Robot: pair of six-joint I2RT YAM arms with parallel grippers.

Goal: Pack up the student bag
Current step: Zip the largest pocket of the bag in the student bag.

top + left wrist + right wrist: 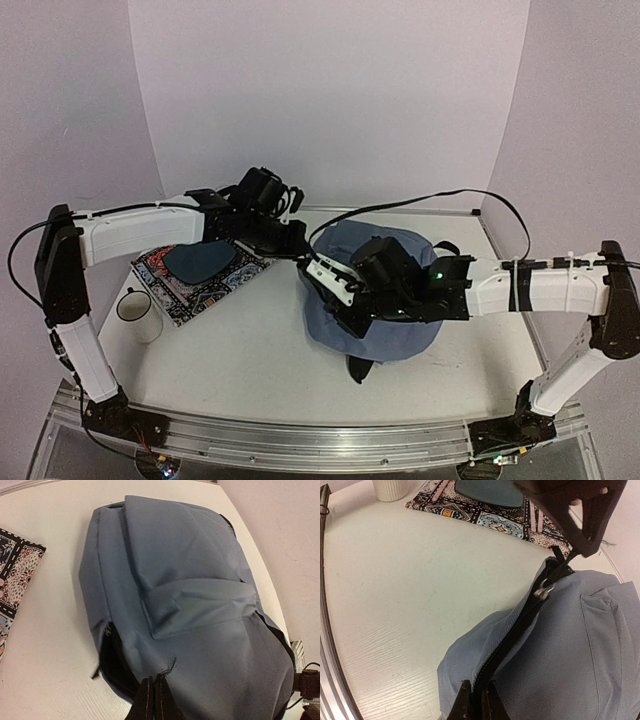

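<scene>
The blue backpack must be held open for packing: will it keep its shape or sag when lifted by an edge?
Probably floppy: the backpack is creased, slumped fabric, so it should sag around any pinch point. Likely light for its size, lying so low, though contents are hidden. Pushed, it would probably bunch or slide, not roll.

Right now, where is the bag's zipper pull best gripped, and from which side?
Probably pinch the metal zipper pull across its tab, coming from the table side: it hangs loose off the student bag along its dark zipper line.
</scene>
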